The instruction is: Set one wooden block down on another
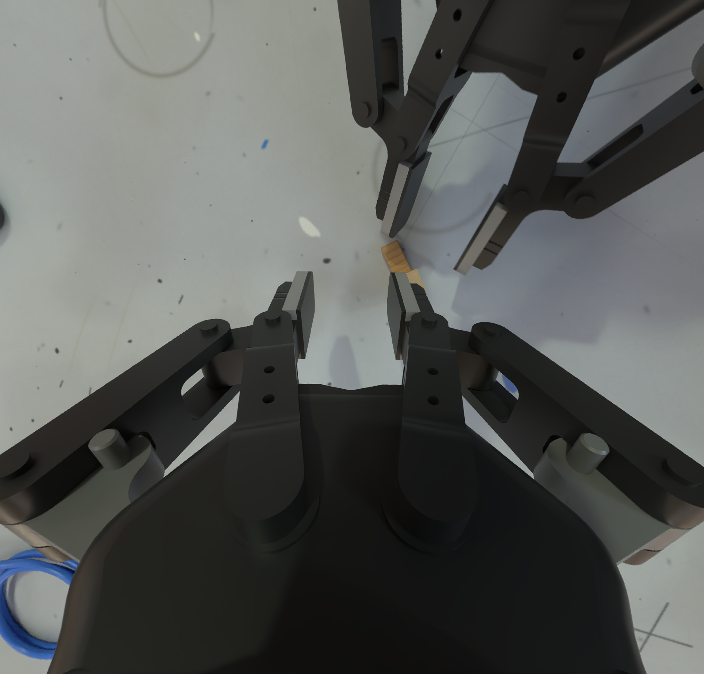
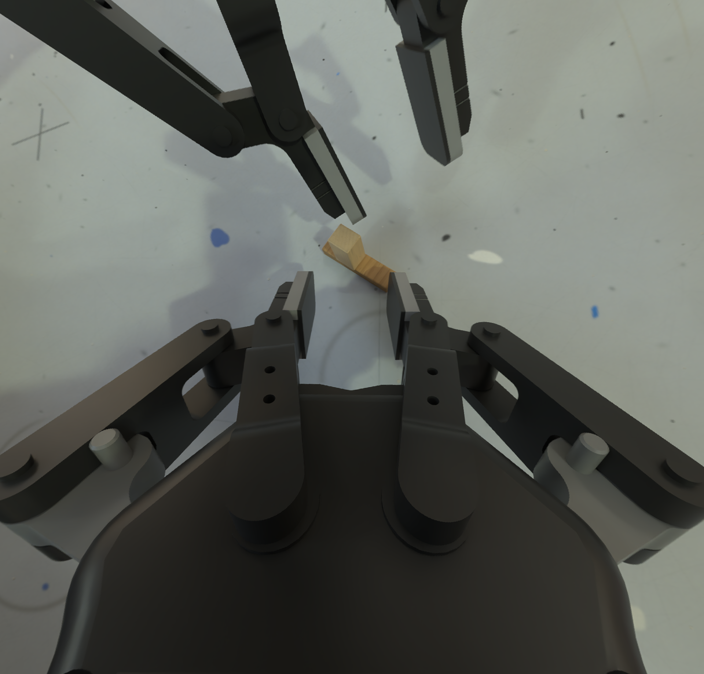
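A small pale wooden block (image 2: 344,246) stands on one end of a longer, darker wooden block (image 2: 371,268) that lies flat on the grey table. In the left wrist view the darker block (image 1: 392,253) shows, and the pale block (image 1: 415,276) is partly hidden behind my left gripper's right finger. My left gripper (image 1: 350,278) is open and empty, just short of the blocks; it also shows in the right wrist view (image 2: 400,190). My right gripper (image 2: 350,278) is open and empty, close on the opposite side, and it shows in the left wrist view (image 1: 430,249). Neither touches the blocks.
The two grippers face each other closely over the blocks. A blue cable coil (image 1: 23,602) lies at the lower left. A dark object (image 1: 1,221) sits at the left edge. The table (image 1: 190,179) is speckled, with pencil marks and blue spots.
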Robot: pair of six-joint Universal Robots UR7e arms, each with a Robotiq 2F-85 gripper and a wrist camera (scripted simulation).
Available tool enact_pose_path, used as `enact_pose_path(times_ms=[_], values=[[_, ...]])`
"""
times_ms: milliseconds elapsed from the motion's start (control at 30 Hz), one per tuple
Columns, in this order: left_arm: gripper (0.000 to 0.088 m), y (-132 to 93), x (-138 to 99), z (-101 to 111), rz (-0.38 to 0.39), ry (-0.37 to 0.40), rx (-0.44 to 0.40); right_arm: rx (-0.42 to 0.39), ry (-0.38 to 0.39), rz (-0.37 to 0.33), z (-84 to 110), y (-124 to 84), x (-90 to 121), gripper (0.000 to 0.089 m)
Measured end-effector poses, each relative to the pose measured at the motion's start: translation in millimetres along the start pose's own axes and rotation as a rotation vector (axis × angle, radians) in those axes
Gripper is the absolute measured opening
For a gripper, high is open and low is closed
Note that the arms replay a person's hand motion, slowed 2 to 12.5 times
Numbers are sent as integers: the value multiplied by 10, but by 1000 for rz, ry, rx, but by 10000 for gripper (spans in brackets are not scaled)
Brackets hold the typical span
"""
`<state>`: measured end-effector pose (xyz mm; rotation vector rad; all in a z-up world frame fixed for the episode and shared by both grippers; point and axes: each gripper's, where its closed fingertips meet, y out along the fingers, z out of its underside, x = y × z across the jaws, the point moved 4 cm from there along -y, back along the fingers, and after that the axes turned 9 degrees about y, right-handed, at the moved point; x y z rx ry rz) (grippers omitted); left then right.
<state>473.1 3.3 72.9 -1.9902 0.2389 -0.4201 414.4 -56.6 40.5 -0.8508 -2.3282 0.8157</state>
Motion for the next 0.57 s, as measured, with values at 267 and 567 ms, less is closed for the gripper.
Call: enact_pose_path(times_ms=[267, 567], values=[[344, 100, -11, 58, 42, -2, 37, 20, -77, 10, 5, -16, -72, 171], [355, 40, -33, -3, 1, -24, -10, 30, -57, -49, 21, -96, -101, 233]])
